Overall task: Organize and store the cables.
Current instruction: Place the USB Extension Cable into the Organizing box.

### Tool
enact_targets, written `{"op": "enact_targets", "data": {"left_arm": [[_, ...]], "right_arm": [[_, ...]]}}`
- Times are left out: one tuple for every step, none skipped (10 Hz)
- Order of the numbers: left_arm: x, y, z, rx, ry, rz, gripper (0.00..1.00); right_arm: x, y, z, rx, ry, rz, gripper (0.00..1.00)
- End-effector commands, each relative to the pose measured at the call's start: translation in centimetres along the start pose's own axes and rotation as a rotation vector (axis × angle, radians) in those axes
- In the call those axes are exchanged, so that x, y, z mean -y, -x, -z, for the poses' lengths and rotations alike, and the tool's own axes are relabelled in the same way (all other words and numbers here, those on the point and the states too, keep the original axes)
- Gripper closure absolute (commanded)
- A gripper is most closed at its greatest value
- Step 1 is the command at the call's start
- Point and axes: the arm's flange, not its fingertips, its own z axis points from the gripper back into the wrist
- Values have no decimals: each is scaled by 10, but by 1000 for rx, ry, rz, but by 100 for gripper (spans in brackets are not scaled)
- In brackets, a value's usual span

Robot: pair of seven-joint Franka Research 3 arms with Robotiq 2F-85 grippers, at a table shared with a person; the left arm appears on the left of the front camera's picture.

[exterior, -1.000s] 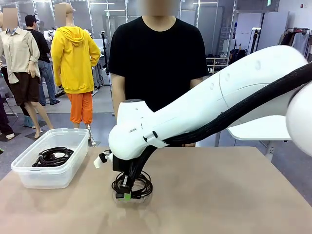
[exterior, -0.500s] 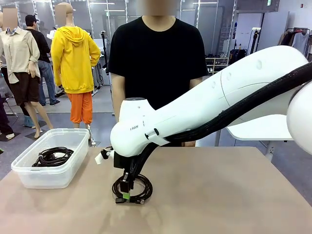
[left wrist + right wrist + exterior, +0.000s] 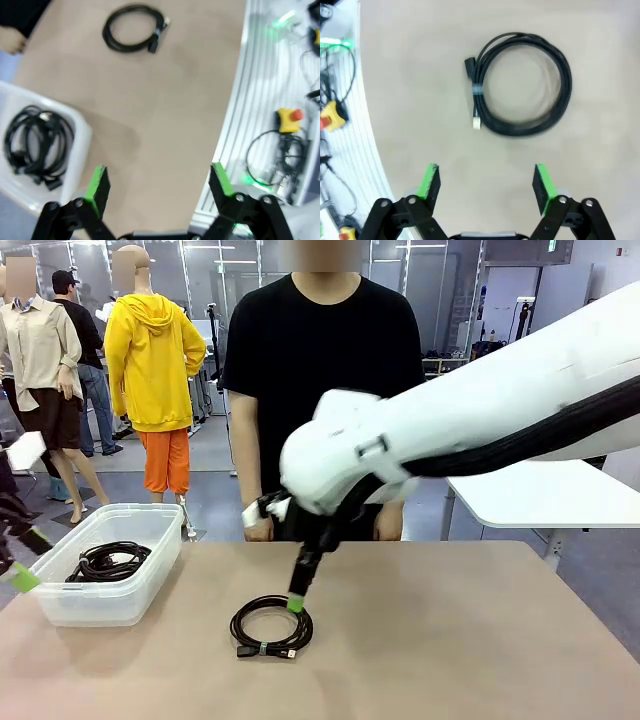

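Coil (image 3: pixel 271 627) lies flat mid-table, bare tabletop (image 3: pixel 450 640) all round it. Right gripper (image 3: pixel 485 186) hangs above, jaws wide, holding nothing. More cables (image 3: pixel 108 561) lie in the bin (image 3: pixel 150 575) at the table's left edge. Left gripper (image 3: pixel 159 184) beside the bin, wide, empty

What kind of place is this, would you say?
Probably a robotics lab or data-collection workspace. A white robot arm works at a table holding a coiled cable and a clear bin, a yellow emergency-stop button sits on the table's edge rail, and open floor lies behind.
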Motion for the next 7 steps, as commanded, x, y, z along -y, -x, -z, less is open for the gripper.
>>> {"op": "enact_targets", "data": {"left_arm": [[-14,-36,10,-54,30,23,0],[-14,-54,21,-84,43,30,0],[-13,-70,33,-110,58,35,0],[-11,-89,47,-128,73,46,0],[-10,-112,68,-149,95,64,0],[-6,-129,82,-149,106,54,0],[-5,-146,94,-147,113,38,0]], "right_arm": [[-10,94,-44,138,-27,-23,0],[-11,134,-66,210,-35,-28,0],[-13,174,-84,270,-34,-26,0],[-17,211,-98,317,-8,-40,0],[-19,257,-110,373,47,-50,0],[-23,300,-118,436,73,-56,0],[-29,342,-124,503,98,-52,0]]}}
